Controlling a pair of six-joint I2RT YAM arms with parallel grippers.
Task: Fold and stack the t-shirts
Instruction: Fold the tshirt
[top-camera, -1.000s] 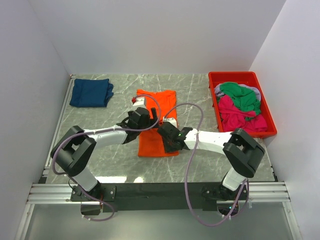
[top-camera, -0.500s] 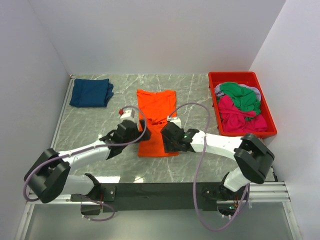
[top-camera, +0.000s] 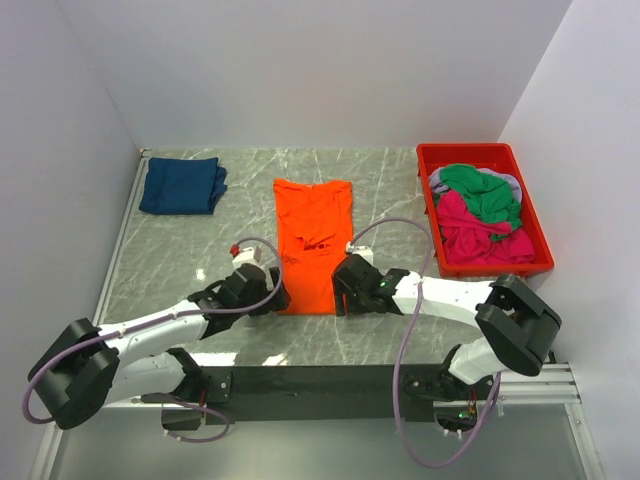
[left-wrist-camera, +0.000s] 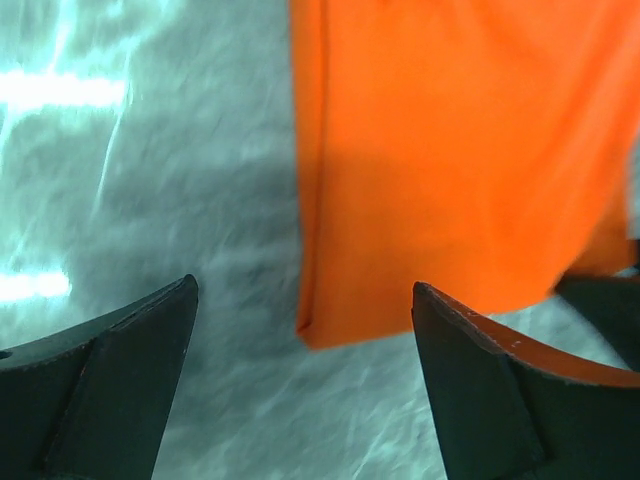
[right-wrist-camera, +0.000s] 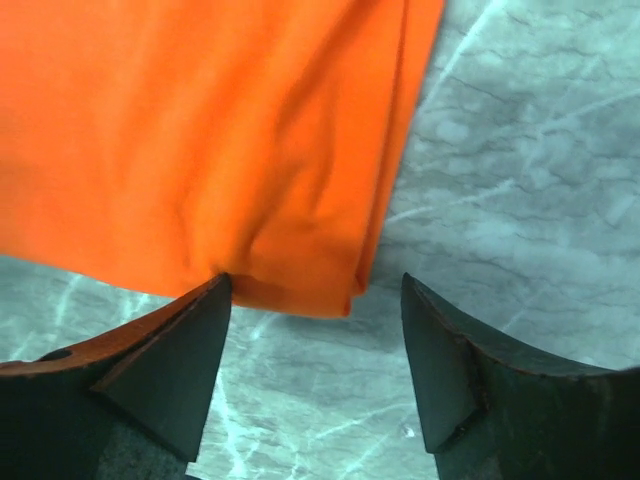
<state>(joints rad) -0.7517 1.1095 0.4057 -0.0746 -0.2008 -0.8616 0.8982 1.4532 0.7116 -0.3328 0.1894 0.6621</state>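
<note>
Arms drawn back since earlier frame. Left gripper (top-camera: 272, 298), right gripper (top-camera: 345, 296): jaws spread wide, nothing gripped. One orange t-shirt (top-camera: 313, 235) laid at desk (top-camera: 190, 255) centre; one navy t-shirt (top-camera: 182, 186) far-left; three heaped t-shirts (top-camera: 482, 212) in one red bin (top-camera: 427, 192).

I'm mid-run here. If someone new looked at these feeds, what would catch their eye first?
The bright orange t-shirt, folded into a long strip in the middle of the view, with the open left gripper and open right gripper at its two near corners. Next, the red bin at the far right, heaped with green, pink and grey shirts, and the folded navy t-shirt at the far left.
</note>
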